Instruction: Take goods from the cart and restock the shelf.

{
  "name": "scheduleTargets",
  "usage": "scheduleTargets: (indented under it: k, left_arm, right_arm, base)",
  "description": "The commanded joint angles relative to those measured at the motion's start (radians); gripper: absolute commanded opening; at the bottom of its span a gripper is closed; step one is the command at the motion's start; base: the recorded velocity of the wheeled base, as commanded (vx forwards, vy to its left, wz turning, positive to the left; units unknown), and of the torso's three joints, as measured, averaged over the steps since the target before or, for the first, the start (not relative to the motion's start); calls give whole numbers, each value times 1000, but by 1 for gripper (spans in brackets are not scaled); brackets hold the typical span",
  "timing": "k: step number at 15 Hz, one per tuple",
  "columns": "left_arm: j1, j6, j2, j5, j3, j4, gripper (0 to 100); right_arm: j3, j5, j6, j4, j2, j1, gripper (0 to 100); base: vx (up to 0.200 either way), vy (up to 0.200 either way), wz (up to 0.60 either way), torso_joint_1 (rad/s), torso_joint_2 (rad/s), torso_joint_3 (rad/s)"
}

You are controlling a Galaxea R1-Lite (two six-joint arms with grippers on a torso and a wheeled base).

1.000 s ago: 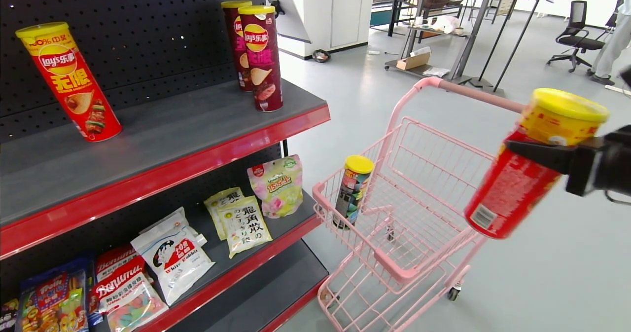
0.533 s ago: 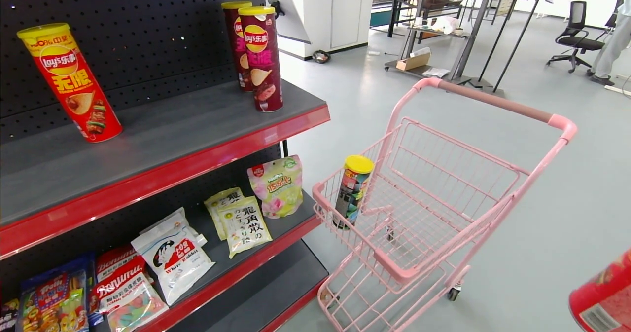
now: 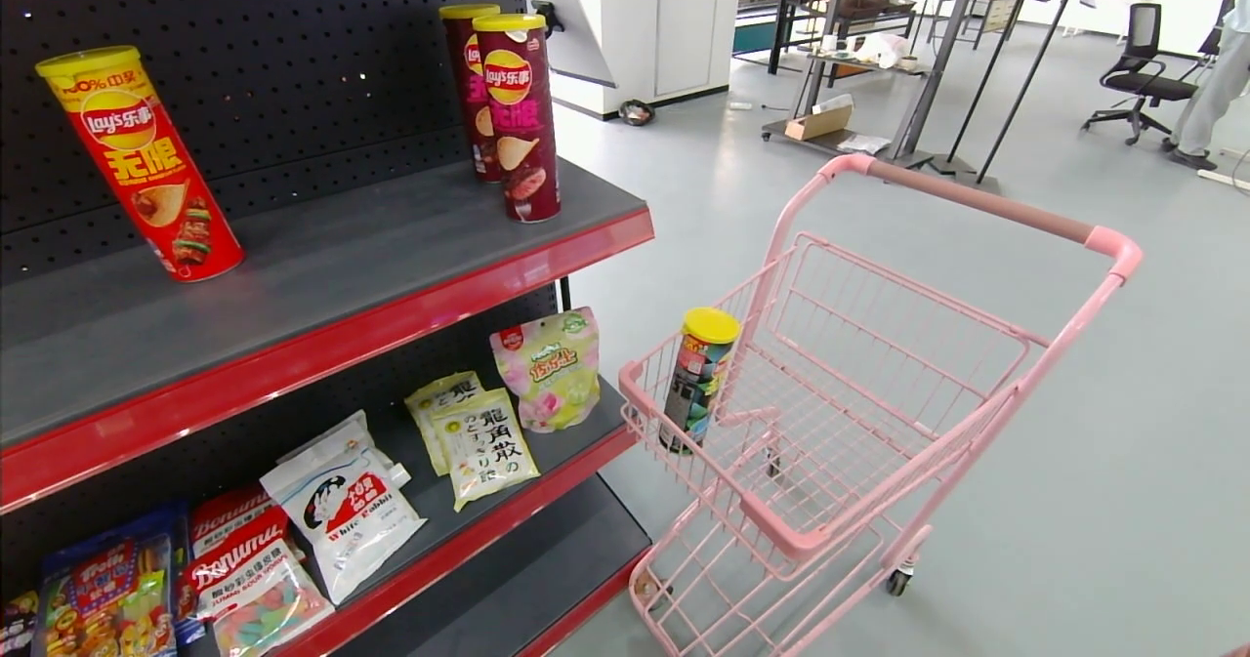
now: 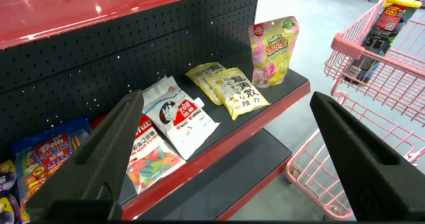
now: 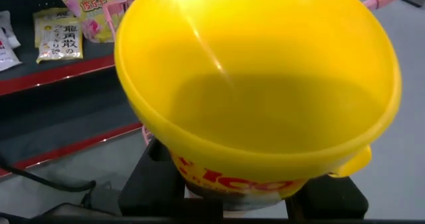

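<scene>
One can (image 5: 259, 98) between right gripper (image 5: 242, 192) jaws

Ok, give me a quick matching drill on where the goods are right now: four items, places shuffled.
Things:
1. maroon cans
2. dark can
3. pink-green pouch
4. can viewed lid-first

Places:
A. between the jaws of the right gripper
B. top shelf
C. cart
D. lower shelf

Pairs: 1-B, 2-C, 3-D, 4-A.
</scene>
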Motion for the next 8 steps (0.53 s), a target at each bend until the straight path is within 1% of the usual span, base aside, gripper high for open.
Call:
scheduleTargets:
  k: [1,4,6,8]
  left_arm:
    - [0,0,1,0,0,0,100]
    - [0,0,1,0,0,0,100]
    - [0,0,1,0,0,-2,100]
    - [0,0,1,0,0,0,100]
  right_arm:
    - [-2,-1,-1,-1,-6,-1,0]
    - [4,-13,-4,-1,-8,-1,0]
    - [7,-15,-4,-1,-9,-1,0]
    - [7,-15,-4,-1,-8,-1,0]
  base:
    - [0,0,0,0,0,0]
    - [0,0,0,0,0,0]
    - [0,0,0,124,-354,-220]
    - [0,0,0,188,-515,-329]
